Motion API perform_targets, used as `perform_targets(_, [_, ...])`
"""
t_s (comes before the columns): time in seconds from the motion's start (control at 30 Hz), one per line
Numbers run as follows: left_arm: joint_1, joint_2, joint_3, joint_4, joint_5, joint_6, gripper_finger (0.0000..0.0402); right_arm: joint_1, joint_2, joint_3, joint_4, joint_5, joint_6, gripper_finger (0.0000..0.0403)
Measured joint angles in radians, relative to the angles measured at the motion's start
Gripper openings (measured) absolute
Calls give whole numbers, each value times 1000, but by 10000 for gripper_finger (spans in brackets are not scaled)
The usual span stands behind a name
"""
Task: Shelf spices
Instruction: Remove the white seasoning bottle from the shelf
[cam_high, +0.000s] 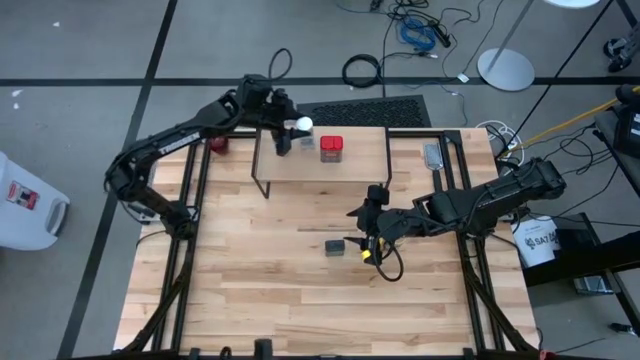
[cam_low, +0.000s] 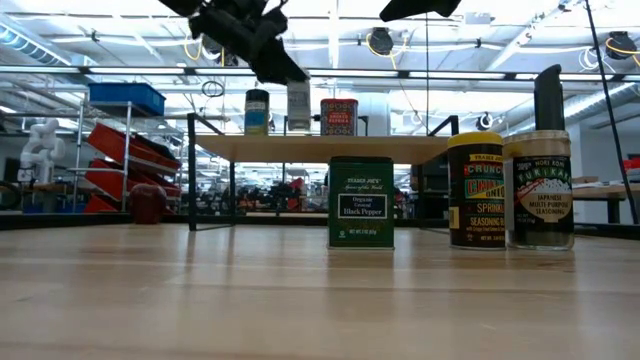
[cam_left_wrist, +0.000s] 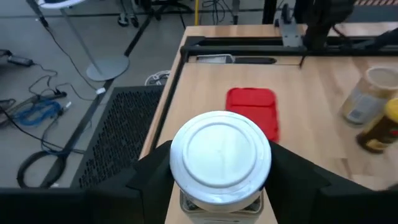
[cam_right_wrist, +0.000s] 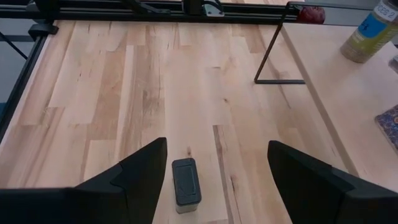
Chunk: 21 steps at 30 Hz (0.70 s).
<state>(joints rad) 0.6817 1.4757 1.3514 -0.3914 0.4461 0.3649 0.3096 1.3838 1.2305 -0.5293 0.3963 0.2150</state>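
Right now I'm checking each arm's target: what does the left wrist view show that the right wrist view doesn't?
Left wrist only: white-capped jar gripped by the left gripper, red tin beyond. Right wrist only: dark tin on the table below the open right gripper. Both: the shelf.

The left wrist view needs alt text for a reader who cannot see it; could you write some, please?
A white-capped jar sits between the left gripper's dark fingers, above a light wood shelf. A red tin stands just beyond it.

Robotics lab: floor cables, storage racks
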Motion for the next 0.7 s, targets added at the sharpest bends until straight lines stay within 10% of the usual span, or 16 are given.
perform_targets(0.7, [-355, -218, 1, -116, 17, -197, 219, 8, 0, 0, -22, 152, 66, 267])
